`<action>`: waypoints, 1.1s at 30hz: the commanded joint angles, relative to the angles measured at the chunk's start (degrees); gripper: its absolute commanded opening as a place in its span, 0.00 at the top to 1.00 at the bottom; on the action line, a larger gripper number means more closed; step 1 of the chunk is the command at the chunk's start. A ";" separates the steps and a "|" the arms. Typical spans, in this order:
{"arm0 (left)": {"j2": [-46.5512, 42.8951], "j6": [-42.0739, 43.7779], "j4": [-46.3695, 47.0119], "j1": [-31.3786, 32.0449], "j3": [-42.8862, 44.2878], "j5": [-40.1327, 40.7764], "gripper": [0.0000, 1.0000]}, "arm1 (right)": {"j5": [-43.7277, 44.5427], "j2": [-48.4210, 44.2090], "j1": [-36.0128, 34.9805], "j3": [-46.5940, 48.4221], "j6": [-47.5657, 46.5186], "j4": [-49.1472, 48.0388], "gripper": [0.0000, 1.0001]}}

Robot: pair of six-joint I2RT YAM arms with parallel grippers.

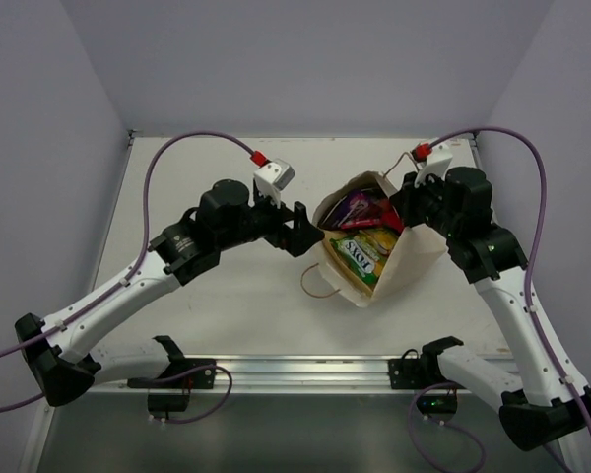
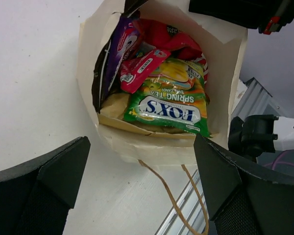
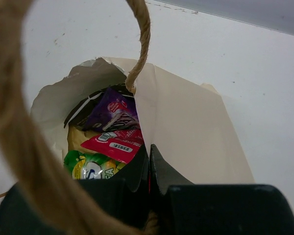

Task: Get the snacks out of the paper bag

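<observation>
The left gripper hangs high over the white table with its fingers spread wide and nothing between them, aimed at the open mouth of the paper bag just beyond its tips. The bag lies tilted on the table right of centre, mouth turned toward the left arm, and the snacks are all inside it. The left wrist view looks straight in: a green-yellow packet lies foremost, a pink packet rests across its top, a purple packet stands against the left wall, a red packet sits at the back, and a tan pouch lies underneath. One brown cord handle sticks out in the air at the bag's near side. The right gripper sits at the bag's far right rim; its fingers are pressed together, and the right wrist view shows the edge of the bag's cream wall running down into them, pinched. That view also shows the second cord handle arching close over the lens. The top view shows the room most fully: pale lilac walls on three sides and a metal rail along the table's near edge.
</observation>
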State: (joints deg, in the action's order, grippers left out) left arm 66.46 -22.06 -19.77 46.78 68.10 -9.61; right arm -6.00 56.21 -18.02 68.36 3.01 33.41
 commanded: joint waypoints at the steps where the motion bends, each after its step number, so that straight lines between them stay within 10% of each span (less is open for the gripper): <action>1: 0.42 -2.10 8.69 2.95 -0.51 6.34 0.04 | -5.15 -2.32 -0.52 0.02 1.91 -4.23 1.00; 9: 7.45 -2.46 13.17 9.55 1.77 13.20 0.09 | -5.60 -4.00 -0.61 -0.33 3.68 -4.14 0.99; 22: 21.08 30.47 13.52 15.53 7.76 15.41 0.21 | -7.01 -3.91 -0.70 -0.42 3.32 -4.31 0.99; 33: 29.77 38.15 14.32 15.62 11.35 16.28 0.41 | -7.80 -4.44 -0.70 -1.38 3.94 -5.63 0.99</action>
State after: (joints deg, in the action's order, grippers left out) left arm 94.41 11.90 -8.14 62.28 76.03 5.34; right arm -10.87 53.49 -18.37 66.26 5.56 33.78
